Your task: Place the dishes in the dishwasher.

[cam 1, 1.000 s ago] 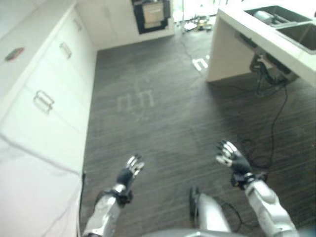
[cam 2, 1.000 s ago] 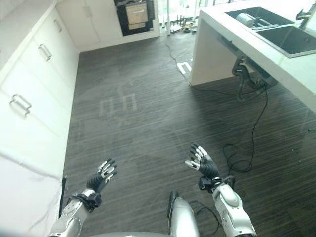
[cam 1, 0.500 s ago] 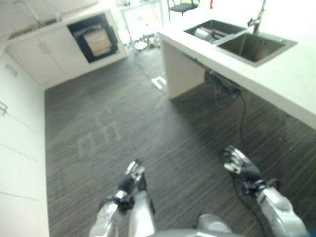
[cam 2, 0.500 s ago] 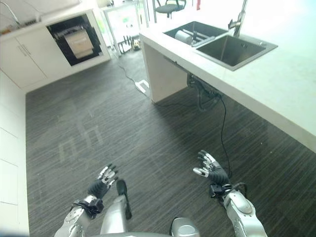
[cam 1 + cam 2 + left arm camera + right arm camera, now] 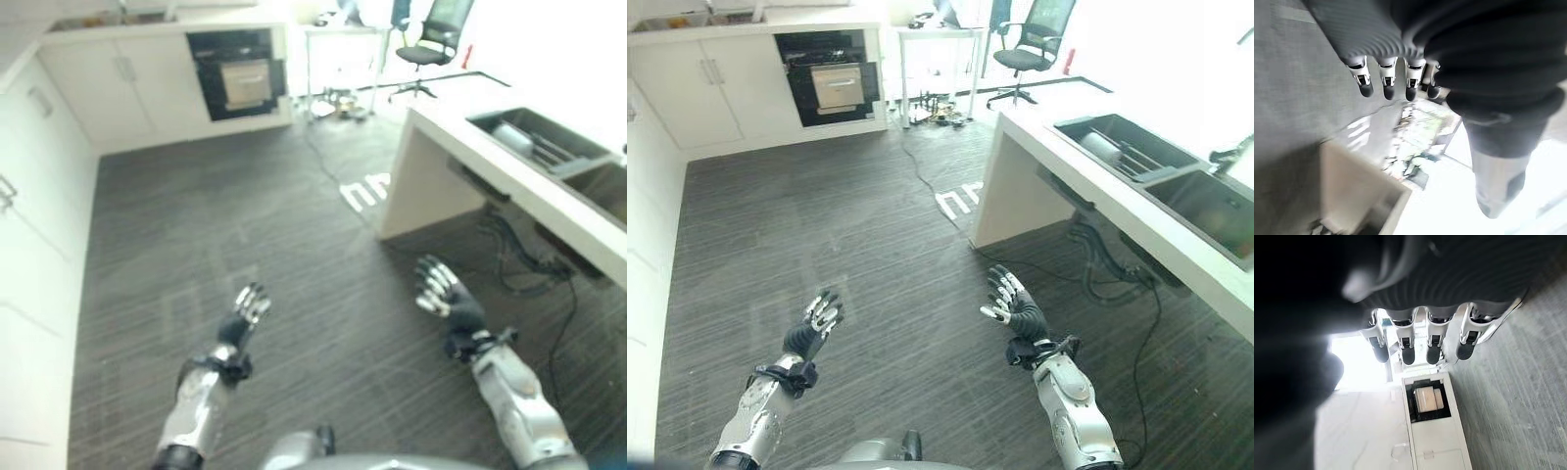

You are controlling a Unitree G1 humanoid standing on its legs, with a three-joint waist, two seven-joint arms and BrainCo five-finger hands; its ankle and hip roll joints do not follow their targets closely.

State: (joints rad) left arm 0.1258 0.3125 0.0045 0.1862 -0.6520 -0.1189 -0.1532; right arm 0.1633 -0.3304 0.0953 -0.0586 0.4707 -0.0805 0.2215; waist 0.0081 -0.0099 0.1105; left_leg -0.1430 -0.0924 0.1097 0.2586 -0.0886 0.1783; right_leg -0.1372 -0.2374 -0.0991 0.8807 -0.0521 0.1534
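Dark striped flooring (image 5: pixel 823 235) spreads across the kitchen, with white cabinets (image 5: pixel 696 93) running along the 9 o'clock side and round to 11 o'clock. Compared with half a second ago the whole scene has swung, so the camera has turned: the white desk (image 5: pixel 1097 211) with its sinks, which then reached across the upper right, now sits at 2 to 3 o'clock. The dark open appliance (image 5: pixel 831 83) in the far cabinet run, apparently the dishwasher, now shows at 11 o'clock. An office chair (image 5: pixel 1029 44) stands at 1 o'clock beyond the desk's end.

In the nearer of the two sinks (image 5: pixel 1127 147) are a pale cylinder and a rack, at about 2 o'clock from the hands and well apart from both. The second sink (image 5: pixel 1215 201) lies at 3 o'clock.

Both hands hang above the floor as before. The left hand (image 5: pixel 815 323) at 7 o'clock has its fingers (image 5: pixel 1386 81) straight and spread, grasping nothing. The right hand (image 5: pixel 1014 305) at 5 o'clock is likewise released, fingers (image 5: pixel 1405 340) straight, with the dishwasher showing far past their tips.
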